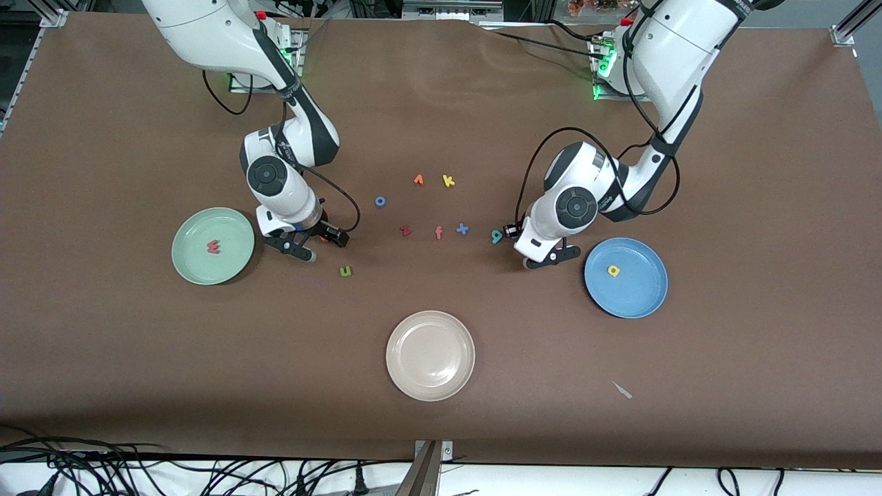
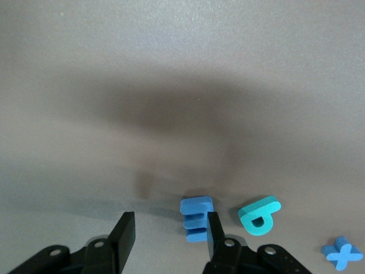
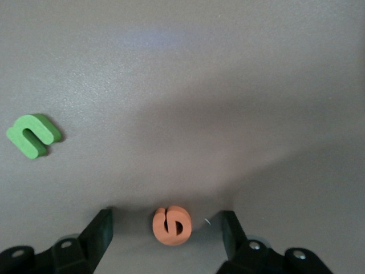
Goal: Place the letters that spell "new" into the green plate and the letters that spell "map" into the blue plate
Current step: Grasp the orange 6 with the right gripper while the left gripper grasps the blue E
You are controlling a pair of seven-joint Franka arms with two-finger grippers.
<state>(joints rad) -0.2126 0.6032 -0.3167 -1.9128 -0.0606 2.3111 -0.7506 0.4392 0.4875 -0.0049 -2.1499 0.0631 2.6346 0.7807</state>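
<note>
The brown table (image 1: 138,358) carries three plates. The green plate (image 1: 231,265) lies at the right arm's end with the salmon-pink w (image 1: 213,246) in it; the blue plate (image 1: 644,293) lies at the left arm's end with the yellow a (image 1: 612,271) in it; the beige plate (image 1: 413,372) sits between them, nearer the front camera.

The right gripper (image 3: 166,228) is low over the table just beside the green plate, its fingers (image 3: 101,228) spread wide. The orange e (image 3: 171,226) lies flat between them, clear of both, not gripped. The green n (image 3: 33,135) lies well off one finger's outer side, nearer the front camera than the gripper.

The left gripper (image 2: 170,237) is low just beside the blue plate, fingers (image 2: 124,234) part open with nothing clamped. The blue m (image 2: 195,218) lies between them, hard against one finger, a wide gap to the other. The teal p (image 2: 259,214) lies just outside that same finger, and the blue x (image 2: 341,253) farther out that way.

Between the two grippers lie the dark red z (image 1: 405,231), red-orange f (image 1: 438,233), a blue o (image 1: 380,201), an orange letter (image 1: 418,180) and the yellow k (image 1: 448,180).
</note>
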